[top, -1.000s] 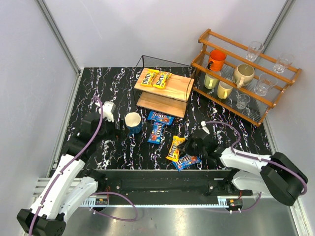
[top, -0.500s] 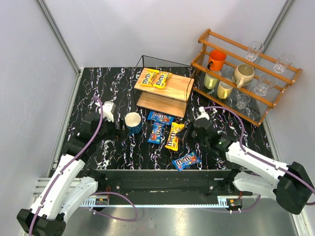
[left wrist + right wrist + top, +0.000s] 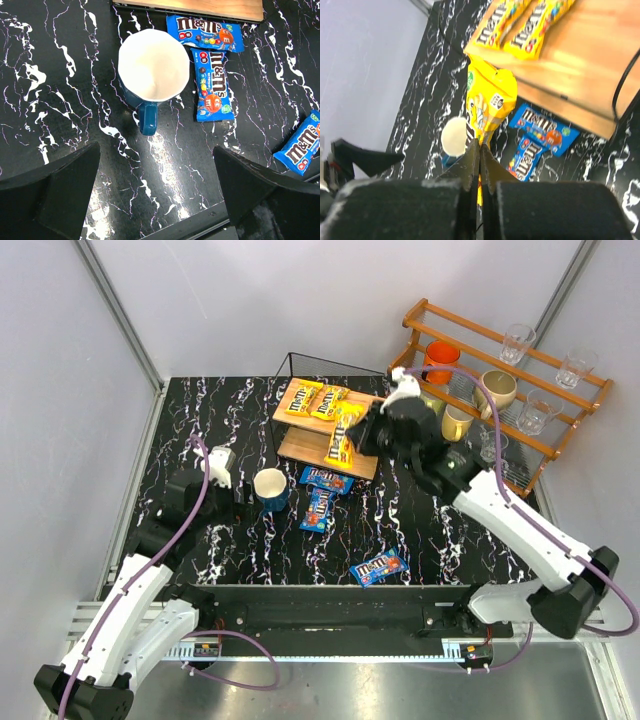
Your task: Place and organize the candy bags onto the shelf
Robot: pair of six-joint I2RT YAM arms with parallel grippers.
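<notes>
Fingers of the left gripper (image 3: 155,195) stand wide apart, holding nothing, above a blue mug (image 3: 152,65) on the table (image 3: 190,420). Two blue packets (image 3: 325,480) lie before the shelf (image 3: 365,418), a third blue packet (image 3: 379,566) by the near edge. Two yellow packets (image 3: 315,398) sit on its top board, bare wood to their right. The right gripper (image 3: 480,150), pinched tight on another yellow packet (image 3: 487,100), hangs at the board's front edge.

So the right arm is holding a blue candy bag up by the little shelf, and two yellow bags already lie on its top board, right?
Not quite. The bag pinched in the right end effector is yellow, not blue, as the right wrist view shows. The rest holds: it is up by the little shelf, and two yellow bags lie on its top board.
</notes>
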